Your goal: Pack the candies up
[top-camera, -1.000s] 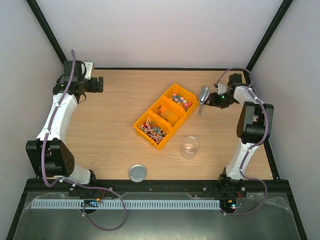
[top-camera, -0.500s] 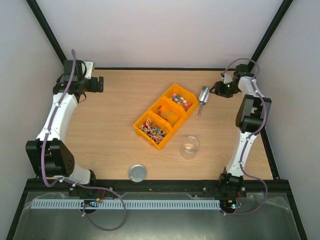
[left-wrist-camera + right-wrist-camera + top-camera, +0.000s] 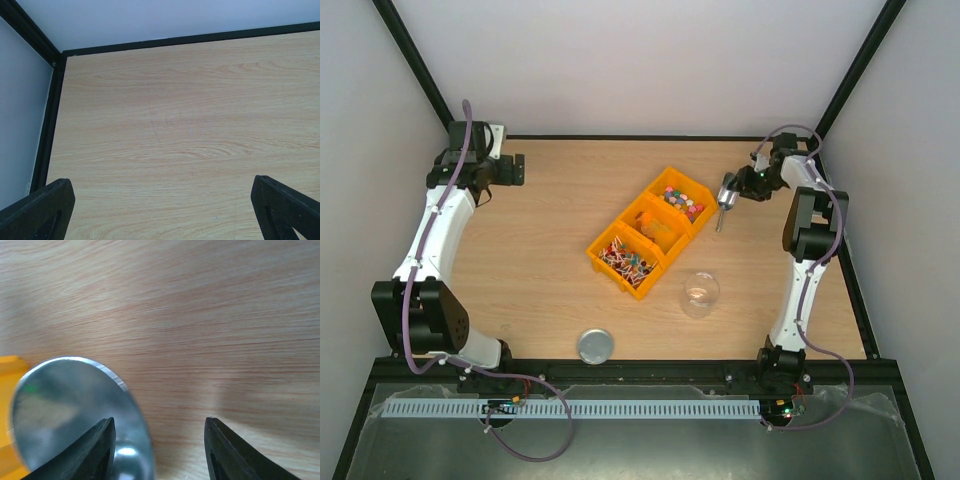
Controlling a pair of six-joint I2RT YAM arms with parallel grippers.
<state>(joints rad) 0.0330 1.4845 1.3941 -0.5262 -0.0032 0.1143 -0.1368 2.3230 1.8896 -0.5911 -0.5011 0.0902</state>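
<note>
At far right, the right gripper [image 3: 157,437] is spread beside the scoop [image 3: 65,405].

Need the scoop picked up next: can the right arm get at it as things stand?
Probably yes. The right pincer hangs open just beside the scoop, nothing between them; the bowl lies off to one side of its gap.
</note>
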